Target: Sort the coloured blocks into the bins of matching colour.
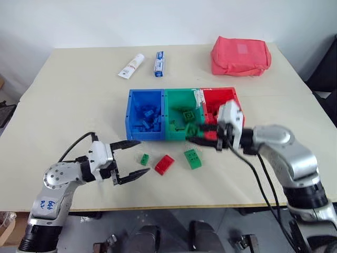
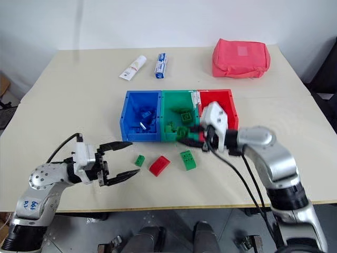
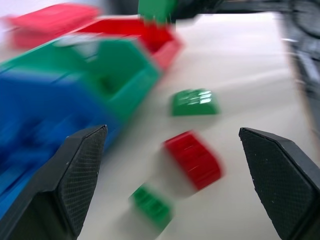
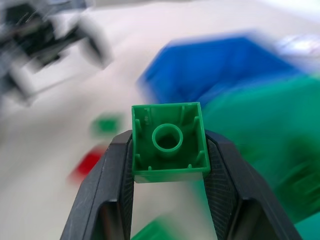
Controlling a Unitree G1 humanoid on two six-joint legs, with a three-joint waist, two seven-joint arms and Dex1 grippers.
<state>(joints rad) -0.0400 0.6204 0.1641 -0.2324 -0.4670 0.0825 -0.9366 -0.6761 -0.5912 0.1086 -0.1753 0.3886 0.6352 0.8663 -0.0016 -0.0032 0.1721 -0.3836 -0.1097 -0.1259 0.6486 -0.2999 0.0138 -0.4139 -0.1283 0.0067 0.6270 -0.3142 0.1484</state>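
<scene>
A white wall is backing the beige table (image 1: 68, 95). The bins (image 1: 181, 113) are sitting mid-table, three blocks (image 1: 164, 164) lying just before them. The right gripper (image 4: 169, 165) is grasping a green block (image 4: 169, 142) by the green bin; the left gripper (image 1: 129, 159) is gaping.

There is blue handwriting on a white sticker (image 1: 46, 205) on the left arm, but I cannot read it. The tube (image 1: 131, 66) and the small box (image 1: 159, 64) near the table's far edge have print too small to read.
</scene>
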